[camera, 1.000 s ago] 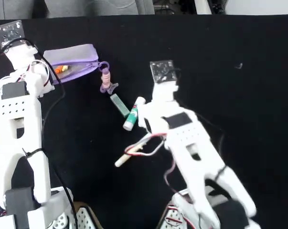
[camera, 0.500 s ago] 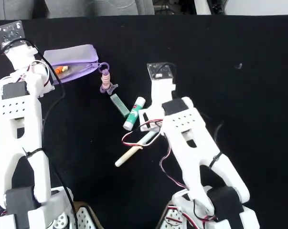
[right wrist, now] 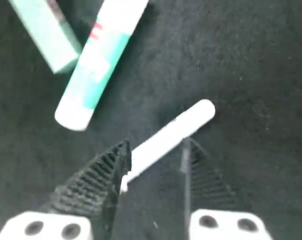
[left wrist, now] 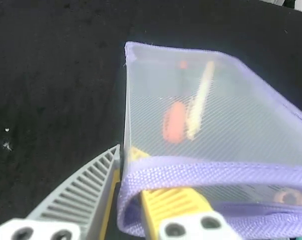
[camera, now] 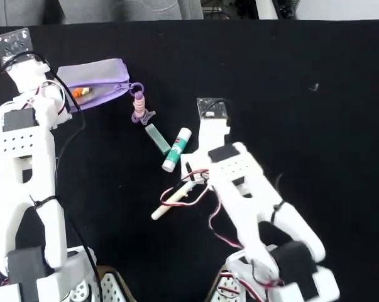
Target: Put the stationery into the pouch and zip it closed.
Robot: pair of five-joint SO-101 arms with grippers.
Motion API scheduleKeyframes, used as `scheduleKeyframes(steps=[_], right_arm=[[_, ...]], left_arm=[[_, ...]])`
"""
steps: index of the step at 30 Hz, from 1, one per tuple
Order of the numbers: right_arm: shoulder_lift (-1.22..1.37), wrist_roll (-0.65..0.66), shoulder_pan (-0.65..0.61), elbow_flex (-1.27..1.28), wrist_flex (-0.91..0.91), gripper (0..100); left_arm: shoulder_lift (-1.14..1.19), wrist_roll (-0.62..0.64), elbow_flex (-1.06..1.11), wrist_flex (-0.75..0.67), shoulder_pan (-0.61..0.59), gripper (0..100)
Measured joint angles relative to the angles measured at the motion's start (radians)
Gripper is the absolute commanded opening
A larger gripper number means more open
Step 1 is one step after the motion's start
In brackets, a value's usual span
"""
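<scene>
Purple pouch lies unzipped at the far left of the counter, one end of its rim clenched in the left end effector. The right end effector is released, its fingers straddling a white pen (glue stick and eraser just beyond).

Left arm, extended along the left side toward the far corner, left gripper clamped on the pouch rim; right arm, centre, angled downward, right gripper fingers spread apart.
</scene>
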Motion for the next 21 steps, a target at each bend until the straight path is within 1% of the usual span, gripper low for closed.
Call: scheduleKeyframes(steps=[4,7,12,14,16,21], right_arm=[[0.095,-0.014,0.0,-0.028,-0.034,24.0],[0.186,-0.015,-0.002,-0.101,0.008,28.9],[0.328,-0.015,-0.002,-0.255,0.207,29.3],[0.379,-0.015,0.003,-0.299,0.249,28.9],[0.422,-0.015,0.0,-0.334,0.265,24.0],[0.465,-0.015,0.008,-0.385,0.285,2.3]], left_arm=[[0.0,0.0,0.003,0.0,0.0,3],[0.0,0.0,0.003,0.0,0.0,3],[0.0,0.0,0.003,0.0,0.0,3],[0.0,0.0,0.003,0.0,0.0,3],[0.0,0.0,0.003,0.0,0.0,3],[0.0,0.0,0.003,0.0,0.0,3]])
